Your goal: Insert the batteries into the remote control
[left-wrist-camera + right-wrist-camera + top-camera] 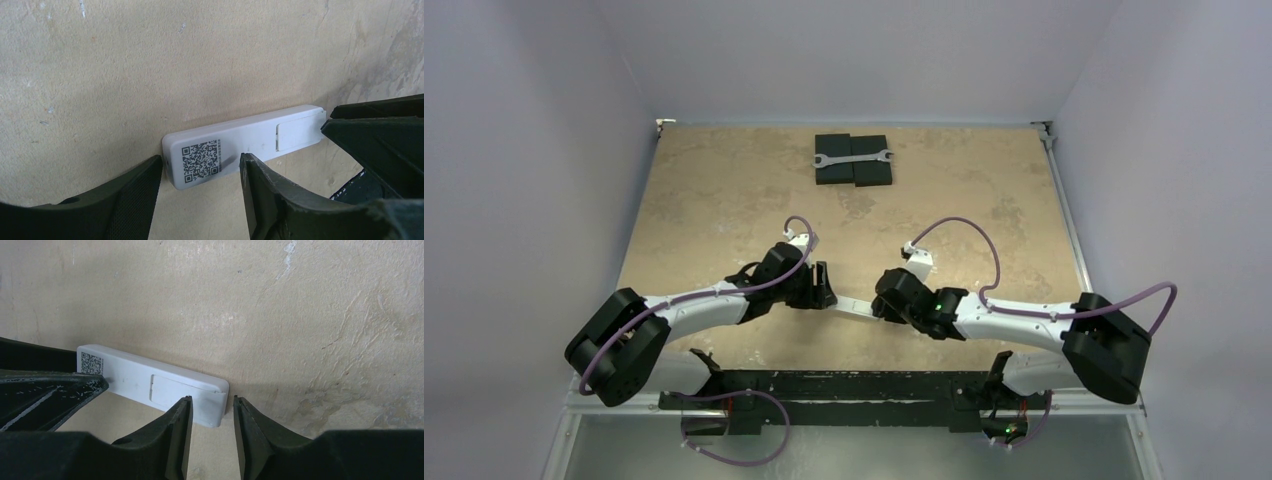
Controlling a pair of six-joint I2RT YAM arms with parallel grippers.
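We count one remote control (back up) | lies left-right, QR end left | left gripper wide, right gripper narrow, both empty

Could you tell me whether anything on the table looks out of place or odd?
The remote lies face down with its cover on, and no batteries show. A wrench, no part of this job, rests across two black blocks at the far edge.

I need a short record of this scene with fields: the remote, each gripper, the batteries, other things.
remote control: flat on table, back up, cover closed
left gripper: open, at the QR code end
right gripper: open, at the cover end
batteries: not in view
other: wrench on black pads, far side
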